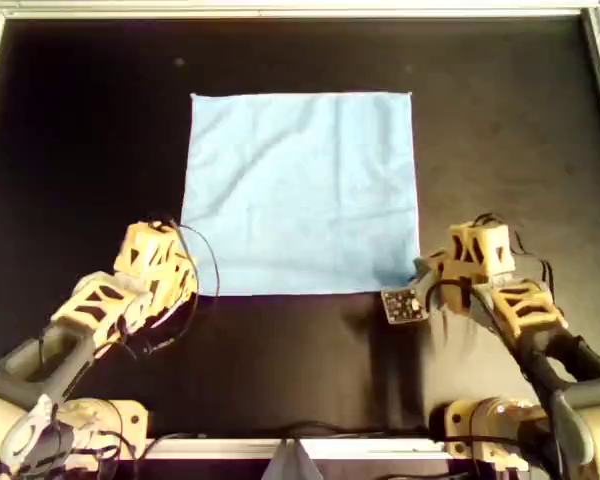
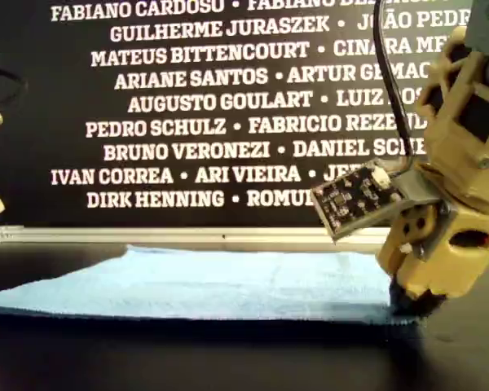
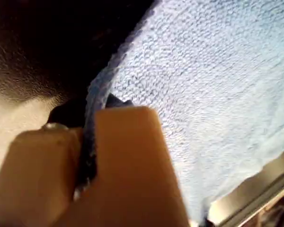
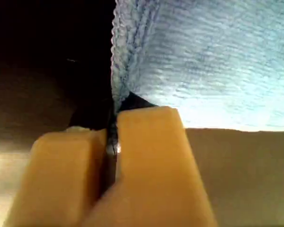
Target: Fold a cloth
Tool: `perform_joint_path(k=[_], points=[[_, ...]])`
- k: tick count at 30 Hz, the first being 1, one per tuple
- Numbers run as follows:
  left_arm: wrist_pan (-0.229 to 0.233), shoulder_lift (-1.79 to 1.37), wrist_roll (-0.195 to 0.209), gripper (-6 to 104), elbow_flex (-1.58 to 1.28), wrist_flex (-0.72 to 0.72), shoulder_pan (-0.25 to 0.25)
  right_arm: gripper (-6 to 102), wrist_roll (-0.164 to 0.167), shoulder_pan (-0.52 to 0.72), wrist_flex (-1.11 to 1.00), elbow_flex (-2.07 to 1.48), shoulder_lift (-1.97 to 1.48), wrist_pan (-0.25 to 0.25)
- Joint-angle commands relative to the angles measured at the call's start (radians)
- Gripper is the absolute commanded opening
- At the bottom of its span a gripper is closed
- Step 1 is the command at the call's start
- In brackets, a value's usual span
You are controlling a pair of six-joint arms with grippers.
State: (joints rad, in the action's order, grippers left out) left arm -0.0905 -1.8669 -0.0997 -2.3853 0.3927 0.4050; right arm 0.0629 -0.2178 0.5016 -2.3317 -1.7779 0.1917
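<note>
The light blue cloth [image 1: 300, 190] lies flat and spread out on the black table, and it also shows in the exterior view [image 2: 228, 285]. One arm's gripper [image 1: 187, 278] is at its near-left corner in the overhead view. The other arm's gripper [image 1: 420, 275] is at its near-right corner. My first gripper [image 3: 85, 142] is shut on an edge of the cloth [image 3: 217, 94]. My second gripper [image 4: 111, 142] is shut on an edge of the cloth [image 4: 203, 56]. The wrist views do not show which arm is which.
A metal frame [image 1: 280, 10] borders the black table. A small circuit board [image 1: 404, 304] sticks out from the arm on the overhead view's right, and it also shows in the exterior view [image 2: 354, 195]. A black wall with white names [image 2: 212, 106] stands behind.
</note>
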Motion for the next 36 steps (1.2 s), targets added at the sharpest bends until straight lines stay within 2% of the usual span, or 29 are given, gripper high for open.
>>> perform_joint_path(k=[1,9,16,20,32,36], points=[[0.009,-0.048,-0.006,-1,0.054,-0.026,0.020,-1,0.006,0.002,-0.035,0.144,-0.032,0.005],[0.009,0.008,-0.023,-1,0.287,-0.061,0.017,-1,0.008,0.014,-0.035,0.425,0.163,-0.009],[0.009,0.310,-0.041,-1,0.555,-0.069,-0.084,-1,0.008,0.014,-0.035,0.669,0.324,-0.011],[0.009,0.460,-0.041,-1,0.762,-0.069,-0.114,-1,0.008,0.017,-0.035,0.813,0.420,-0.011],[0.009,0.865,-0.041,-1,1.378,-0.069,-0.121,-1,0.021,0.018,-0.035,1.270,0.729,-0.011],[0.009,0.946,-0.041,-1,1.514,-0.069,-0.144,-1,0.021,0.020,-0.035,1.420,0.831,-0.011]])
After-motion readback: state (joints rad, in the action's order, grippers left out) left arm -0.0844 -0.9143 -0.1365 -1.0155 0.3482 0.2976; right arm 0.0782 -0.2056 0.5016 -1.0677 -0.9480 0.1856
